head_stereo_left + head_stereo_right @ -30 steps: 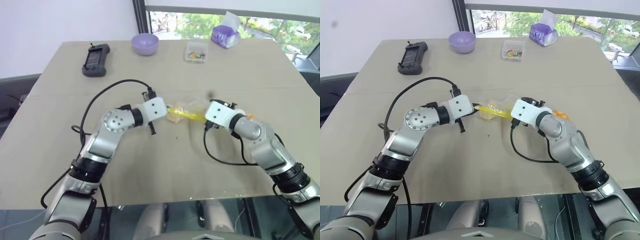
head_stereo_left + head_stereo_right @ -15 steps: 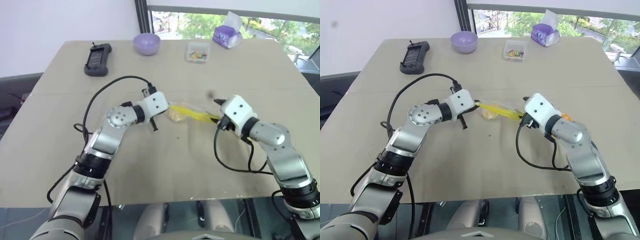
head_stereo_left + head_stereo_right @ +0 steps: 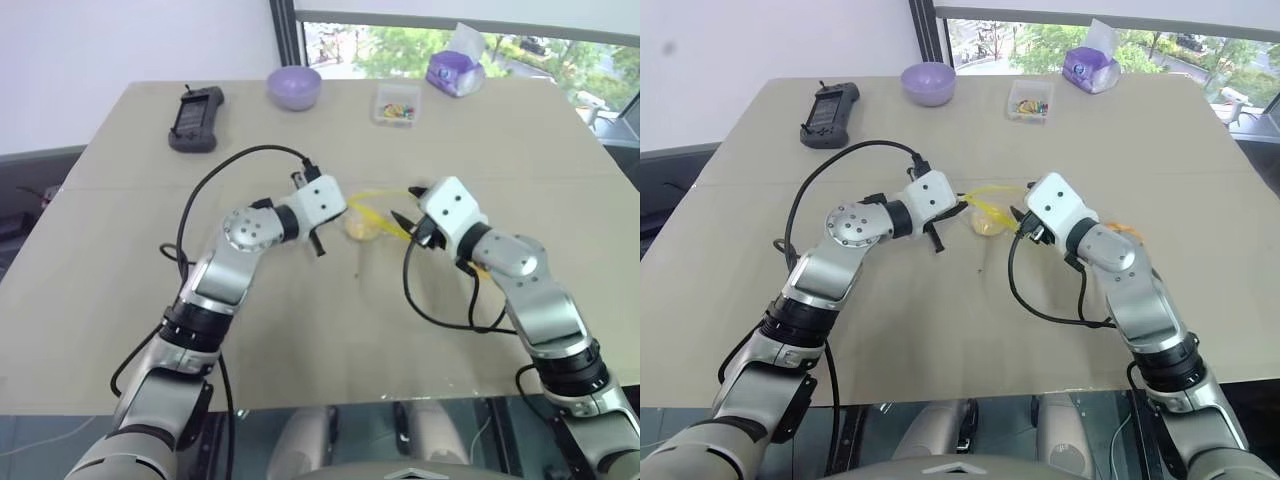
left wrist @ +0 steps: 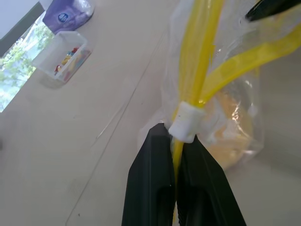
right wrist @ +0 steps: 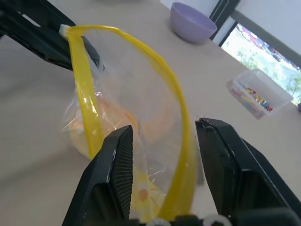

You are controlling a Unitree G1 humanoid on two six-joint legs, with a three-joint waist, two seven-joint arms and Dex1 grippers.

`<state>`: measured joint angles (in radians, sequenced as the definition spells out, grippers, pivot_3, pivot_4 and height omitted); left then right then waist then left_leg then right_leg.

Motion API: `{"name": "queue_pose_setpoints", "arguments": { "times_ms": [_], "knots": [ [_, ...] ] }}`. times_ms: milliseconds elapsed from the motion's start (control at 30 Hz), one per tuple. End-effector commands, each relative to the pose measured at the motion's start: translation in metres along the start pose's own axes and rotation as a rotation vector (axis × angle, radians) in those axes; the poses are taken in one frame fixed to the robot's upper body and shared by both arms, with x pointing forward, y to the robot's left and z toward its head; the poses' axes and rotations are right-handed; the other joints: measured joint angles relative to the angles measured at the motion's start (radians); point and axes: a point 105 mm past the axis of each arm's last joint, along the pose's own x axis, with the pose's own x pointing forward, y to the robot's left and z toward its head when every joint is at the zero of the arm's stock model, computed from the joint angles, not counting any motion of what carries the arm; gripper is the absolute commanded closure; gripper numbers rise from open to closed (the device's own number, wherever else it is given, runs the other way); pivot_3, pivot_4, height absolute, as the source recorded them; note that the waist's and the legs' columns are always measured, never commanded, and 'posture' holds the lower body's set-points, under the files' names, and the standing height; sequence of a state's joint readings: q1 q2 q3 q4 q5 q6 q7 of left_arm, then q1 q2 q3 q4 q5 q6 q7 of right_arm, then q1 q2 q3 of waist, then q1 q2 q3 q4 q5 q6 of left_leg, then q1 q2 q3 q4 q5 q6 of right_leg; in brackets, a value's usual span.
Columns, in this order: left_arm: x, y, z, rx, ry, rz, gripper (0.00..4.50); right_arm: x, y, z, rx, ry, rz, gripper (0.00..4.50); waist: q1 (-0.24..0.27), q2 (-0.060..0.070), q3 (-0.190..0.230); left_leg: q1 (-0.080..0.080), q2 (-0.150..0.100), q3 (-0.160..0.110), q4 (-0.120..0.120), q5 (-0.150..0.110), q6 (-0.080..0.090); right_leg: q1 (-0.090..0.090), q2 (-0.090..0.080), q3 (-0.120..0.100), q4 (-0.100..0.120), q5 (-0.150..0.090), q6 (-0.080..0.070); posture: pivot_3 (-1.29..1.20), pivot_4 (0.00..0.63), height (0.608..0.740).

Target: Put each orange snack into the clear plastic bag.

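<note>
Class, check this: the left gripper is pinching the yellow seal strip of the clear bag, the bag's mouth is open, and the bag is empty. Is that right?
Not quite. The left gripper does pinch the yellow seal strip of the clear bag and the mouth is open, but the bag is not empty: the right wrist view shows an orange snack inside it.

silver arms, white wrists, black cables

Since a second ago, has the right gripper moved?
Yes. The right gripper has lifted and swung toward the clear box, its fingers open.
</note>
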<state>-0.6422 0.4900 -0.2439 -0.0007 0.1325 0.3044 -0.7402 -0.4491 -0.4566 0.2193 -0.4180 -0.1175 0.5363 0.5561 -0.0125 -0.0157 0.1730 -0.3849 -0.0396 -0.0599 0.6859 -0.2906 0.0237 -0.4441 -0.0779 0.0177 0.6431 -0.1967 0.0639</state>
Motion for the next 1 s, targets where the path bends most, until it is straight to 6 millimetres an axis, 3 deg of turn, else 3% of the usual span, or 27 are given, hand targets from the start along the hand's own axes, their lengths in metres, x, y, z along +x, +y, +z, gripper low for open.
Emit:
{"name": "queue_pose_setpoints", "arguments": {
  "times_ms": [33,267,400,533,1000],
  "knots": [
    [0.000,0.006,0.019,0.031,-0.043,0.030,4.50,-0.013,-0.009,0.021,-0.030,-0.074,-0.033,2.19,-0.001,0.000,0.000,0.000,0.000,0.000,0.000,0.000,0.000,0.000,0.000,0.000,0.000,0.000,0.000,0.00,0.150,0.740],
    [0.002,0.008,0.018,0.017,-0.038,0.029,4.50,-0.019,-0.018,0.016,0.079,-0.079,-0.050,2.19,-0.002,0.000,0.000,0.001,0.000,0.000,0.000,0.000,0.000,0.000,0.000,0.000,0.001,0.000,0.000,0.00,0.150,0.740],
    [0.004,0.008,0.024,0.024,-0.053,0.030,4.50,-0.015,-0.006,0.015,0.071,-0.072,0.005,2.19,-0.002,0.000,0.000,0.001,0.000,0.001,0.000,0.000,0.000,0.000,0.000,0.001,0.001,0.000,0.000,0.00,0.150,0.740],
    [0.004,0.010,0.023,0.022,-0.041,0.045,4.50,-0.013,-0.012,0.017,0.009,-0.078,-0.058,0.91,-0.003,0.000,0.000,0.001,0.000,0.001,0.000,0.000,0.000,0.000,0.000,0.001,0.001,0.000,0.000,0.00,0.150,0.740],
    [0.005,0.017,0.011,-0.006,0.027,0.083,4.50,-0.048,-0.028,0.038,-0.011,-0.146,-0.126,0.91,-0.001,0.000,0.000,0.001,0.000,0.001,0.000,0.000,0.000,0.000,0.000,0.001,0.001,0.000,0.000,0.00,0.150,0.740]
  ]
}}
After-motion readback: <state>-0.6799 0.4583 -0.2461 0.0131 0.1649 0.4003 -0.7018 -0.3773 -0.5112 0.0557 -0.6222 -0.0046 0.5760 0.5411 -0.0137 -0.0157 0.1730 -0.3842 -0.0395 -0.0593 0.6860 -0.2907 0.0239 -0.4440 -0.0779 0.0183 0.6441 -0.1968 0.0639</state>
